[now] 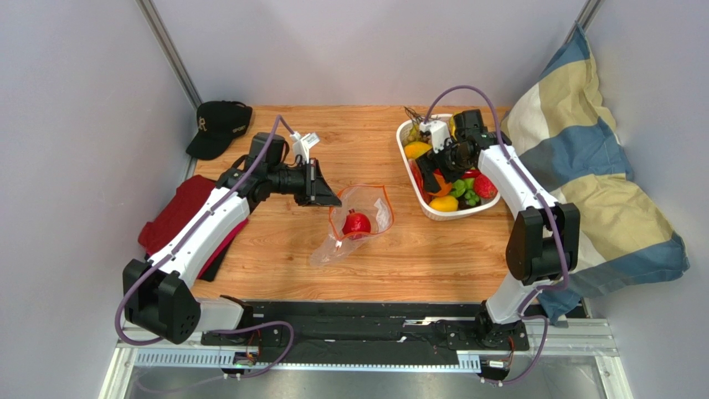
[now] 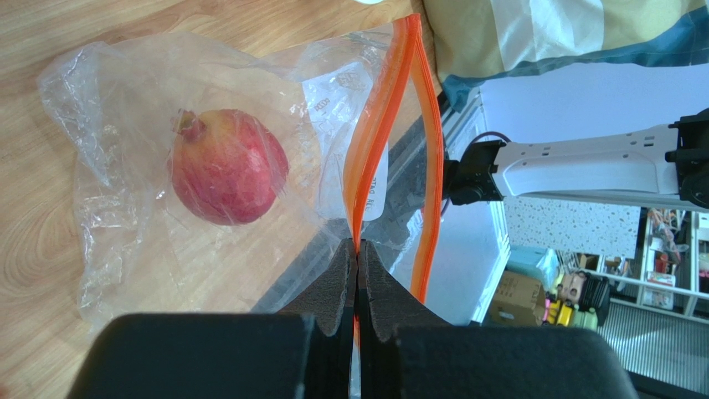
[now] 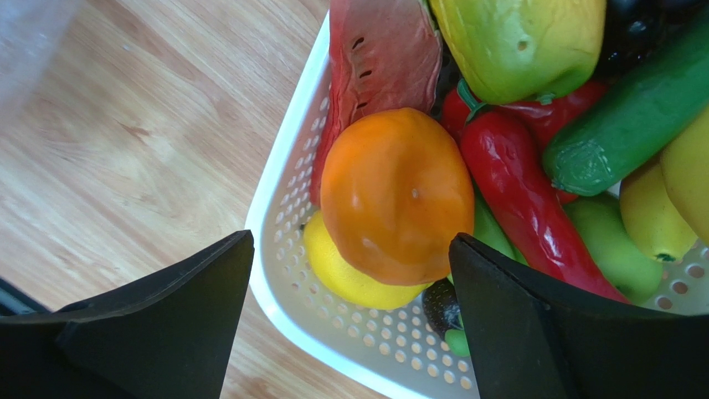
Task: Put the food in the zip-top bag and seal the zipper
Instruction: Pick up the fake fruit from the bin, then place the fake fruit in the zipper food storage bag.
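Observation:
The clear zip-top bag (image 1: 358, 226) (image 2: 125, 125) lies mid-table with a red pomegranate (image 1: 357, 223) (image 2: 229, 166) inside. Its mouth gapes, the two orange-red halves of the zipper (image 2: 370, 150) spread apart. My left gripper (image 1: 326, 194) (image 2: 358, 249) is shut on one half of the zipper and holds that edge up. My right gripper (image 1: 433, 170) (image 3: 349, 249) hangs open above the rim of the white basket (image 1: 416, 193) (image 3: 283, 274), one finger outside it and one inside. An orange fruit (image 3: 398, 195) resting on a yellow lemon (image 3: 345, 274) lies just ahead of the gap, untouched.
The basket also holds a red chili (image 3: 516, 191), a watermelon slice (image 3: 383, 50), a green cucumber (image 3: 632, 116) and other toy food. A black cap (image 1: 218, 125) and a red cloth (image 1: 179, 212) lie at the left. A striped pillow (image 1: 599, 166) leans at the right.

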`<state>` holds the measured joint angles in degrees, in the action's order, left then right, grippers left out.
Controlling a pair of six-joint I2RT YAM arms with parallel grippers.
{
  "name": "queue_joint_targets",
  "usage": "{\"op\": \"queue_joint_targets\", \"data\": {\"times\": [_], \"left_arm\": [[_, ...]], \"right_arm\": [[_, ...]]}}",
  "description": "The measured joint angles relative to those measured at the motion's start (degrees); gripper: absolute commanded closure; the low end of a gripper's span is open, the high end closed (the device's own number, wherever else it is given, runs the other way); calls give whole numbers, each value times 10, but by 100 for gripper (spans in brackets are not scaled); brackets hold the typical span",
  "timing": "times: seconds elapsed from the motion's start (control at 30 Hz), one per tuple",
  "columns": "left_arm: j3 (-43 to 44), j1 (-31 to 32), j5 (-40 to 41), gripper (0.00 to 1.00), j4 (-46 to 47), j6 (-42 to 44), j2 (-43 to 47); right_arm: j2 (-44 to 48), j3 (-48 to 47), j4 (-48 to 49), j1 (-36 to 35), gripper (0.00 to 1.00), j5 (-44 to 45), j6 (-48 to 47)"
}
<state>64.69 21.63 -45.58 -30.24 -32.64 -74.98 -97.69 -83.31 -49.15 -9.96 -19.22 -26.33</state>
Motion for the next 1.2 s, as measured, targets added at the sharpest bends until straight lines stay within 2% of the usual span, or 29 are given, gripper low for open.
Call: {"op": "queue_joint_targets", "data": {"times": [0.33,0.43,0.47,0.53,0.57,0.73,0.83,1.0,1.13,1.2], "left_arm": [[11,0,0,100,-12,13,-3],[15,0,1,100,-16,19,-4],[15,0,1,100,-17,20,-4],[15,0,1,100,-20,23,-4],[15,0,1,100,-20,24,-4],[15,0,6,100,-22,31,-4],[15,0,7,100,-22,34,-4],[15,0,6,100,-22,35,-4],[15,0,6,100,-22,34,-4],[15,0,5,100,-22,34,-4]], "right_arm": [[-5,80,80,-53,13,101,-89],[-5,89,93,-56,28,120,-106],[-5,90,97,-57,39,126,-109],[-5,90,101,-57,46,136,-112],[-3,90,102,-57,53,138,-113],[27,73,68,-57,59,133,-102],[61,22,22,-57,60,100,-83],[128,-77,-17,-58,61,-33,-10],[173,-99,-21,-84,60,-135,49],[183,-99,-23,-122,60,-163,69]]}}
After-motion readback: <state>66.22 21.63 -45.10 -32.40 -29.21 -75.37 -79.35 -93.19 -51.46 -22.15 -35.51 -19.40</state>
